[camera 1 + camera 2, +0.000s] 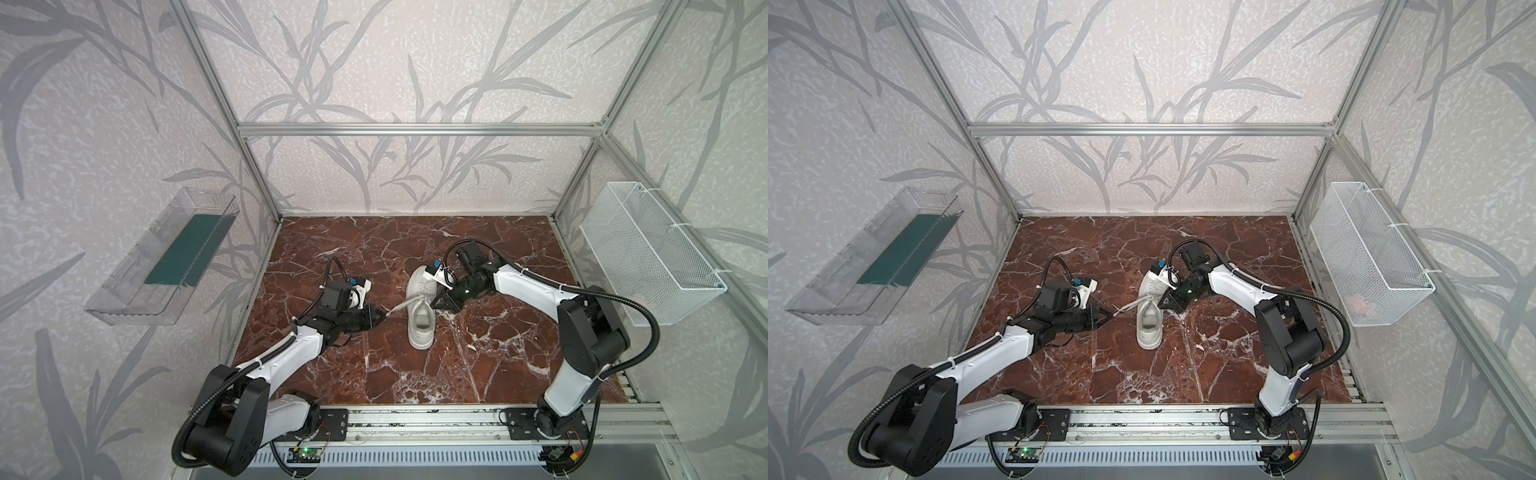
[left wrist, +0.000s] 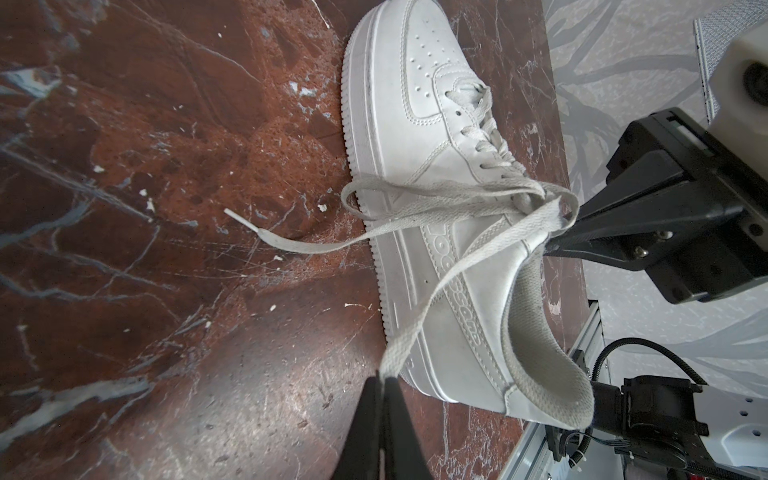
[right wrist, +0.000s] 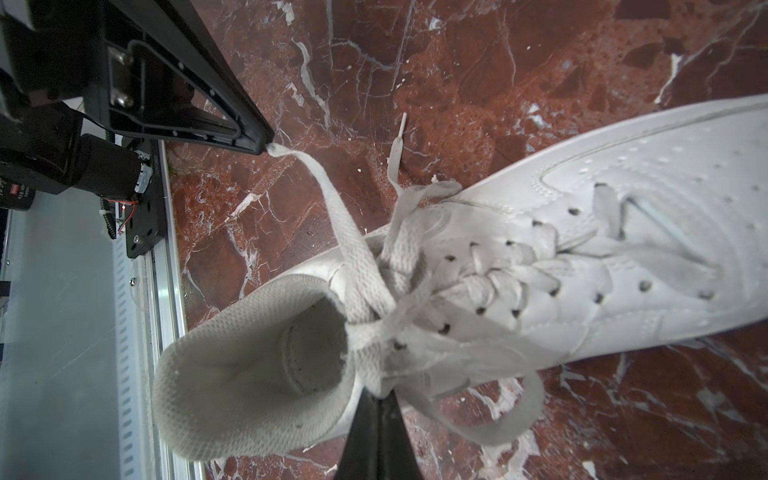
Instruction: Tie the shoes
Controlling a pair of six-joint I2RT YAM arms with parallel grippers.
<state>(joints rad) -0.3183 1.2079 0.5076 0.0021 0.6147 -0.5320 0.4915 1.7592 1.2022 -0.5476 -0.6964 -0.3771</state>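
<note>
1. The sneaker (image 1: 422, 316) stands on the counter (image 1: 478, 374), between both tools.
2. The left tool (image 1: 384, 314), beside the sneaker, is clenched on one of the laces (image 3: 332, 203), drawn taut.
3. The right tool (image 1: 434, 302) is clenched at the sneaker's top eyelets, apparently pinching a strand.
4. Likely step: cinching the knot. The next move calls for even, opposed pulls without dragging the sneaker.

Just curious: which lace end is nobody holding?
The loose end lying on the marble beside the sneaker; the other strand is pinched by the left tool and the right tool.
</note>
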